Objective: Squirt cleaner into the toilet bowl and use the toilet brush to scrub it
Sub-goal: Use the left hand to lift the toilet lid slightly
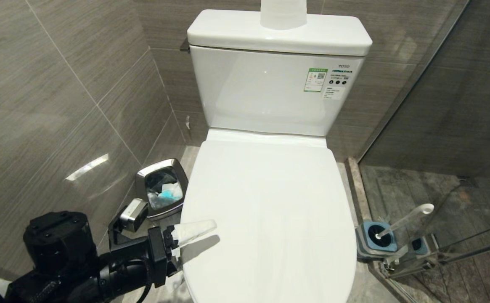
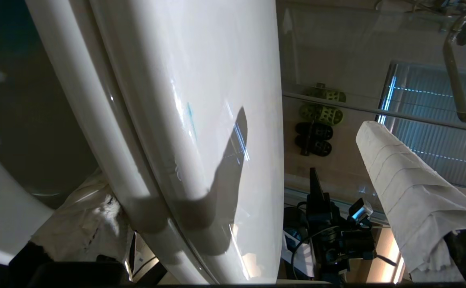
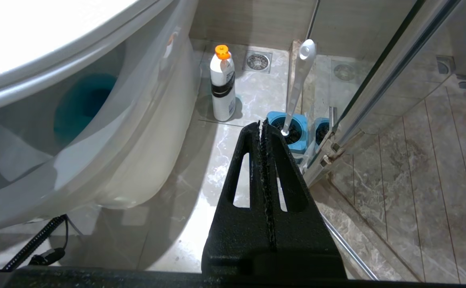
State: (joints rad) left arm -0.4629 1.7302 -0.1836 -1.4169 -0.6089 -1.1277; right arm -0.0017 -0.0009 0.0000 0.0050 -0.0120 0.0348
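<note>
Your left gripper [image 1: 186,242] stands with its jaws wide apart, straddling the front-left edge of the toilet lid and seat. The wrapped upper finger [image 1: 194,232] lies over the lid, its shadow falling on the white plastic; in the left wrist view the other finger [image 2: 81,224] sits under the seat, so lid and seat run between the two. Whether either finger touches the lid you cannot tell. Behind it the black arm reaches in level from the lower left corner of the head view, with its wrist camera [image 1: 133,214] on top.

Your right gripper [image 3: 261,130] has its jaws pressed together on nothing. It hangs low beside the toilet, pointing down and forward at the floor toward the brush holder.

You have one toilet, lid and seat partly raised together, with one green-and-white sticker [image 1: 314,80] on the tank. One toilet brush [image 1: 404,219] stands to the right of the bowl, its white handle leaning out of one blue-topped holder [image 1: 377,242] against the glass partition [image 1: 451,139]; a second holder shape beside it is only the reflection. One white bottle [image 3: 222,86] with an orange cap stands upright on the floor near the base of the bowl, well apart from both grippers. The cleaner [image 3: 81,106] shows as a deep blue patch inside the bowl in the right wrist view. One small steel bin [image 1: 162,189] sits to the left of the toilet, holding crumpled tissues, some stained blue. One white container rests on the tank lid, cut off by the frame.
</note>
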